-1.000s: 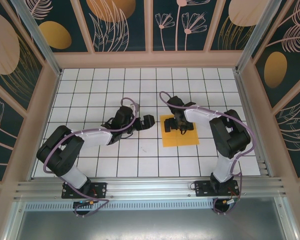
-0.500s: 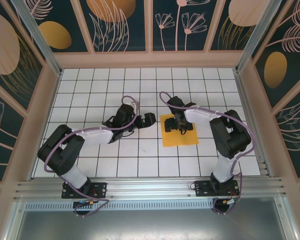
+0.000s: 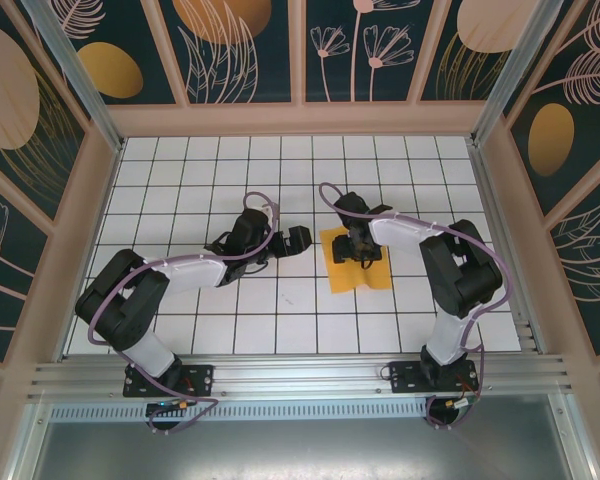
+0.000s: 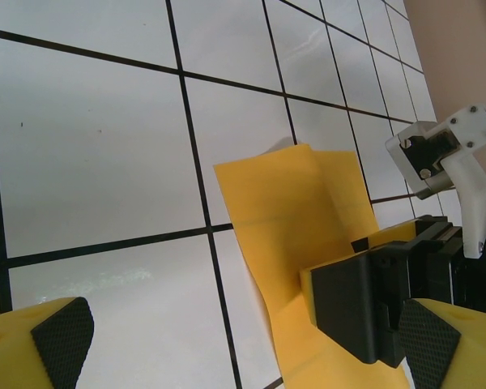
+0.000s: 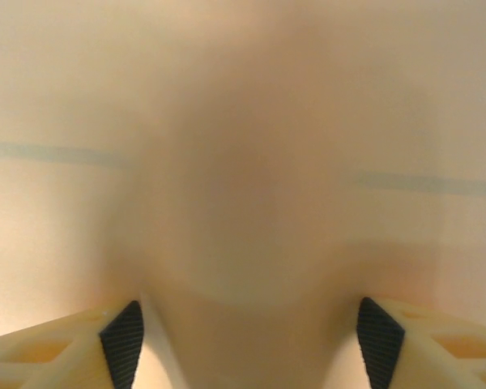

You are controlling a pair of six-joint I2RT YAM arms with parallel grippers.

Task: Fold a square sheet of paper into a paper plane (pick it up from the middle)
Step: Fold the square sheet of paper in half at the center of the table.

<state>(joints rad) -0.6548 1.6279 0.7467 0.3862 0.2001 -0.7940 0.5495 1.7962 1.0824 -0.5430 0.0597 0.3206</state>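
Note:
The square sheet of paper, orange-yellow, lies on the white tiled floor right of centre, buckled and narrower than a flat square. My right gripper stands point-down on its middle. In the right wrist view the paper bulges up as a blurred hump between the two pads, which stand apart on either side of my right gripper's gap. My left gripper hovers just left of the sheet, open and holding nothing. Its view shows the paper's raised near edge and one black right finger pressing it; my left gripper is wide.
The white tiled floor is walled on three sides by patterned panels. A metal rail runs along the near edge by the arm bases. Bare tiles lie in front of and behind the sheet.
The right jaws have drawn inward on the sheet, and the paper has narrowed and humped up between them. The left arm has barely moved.

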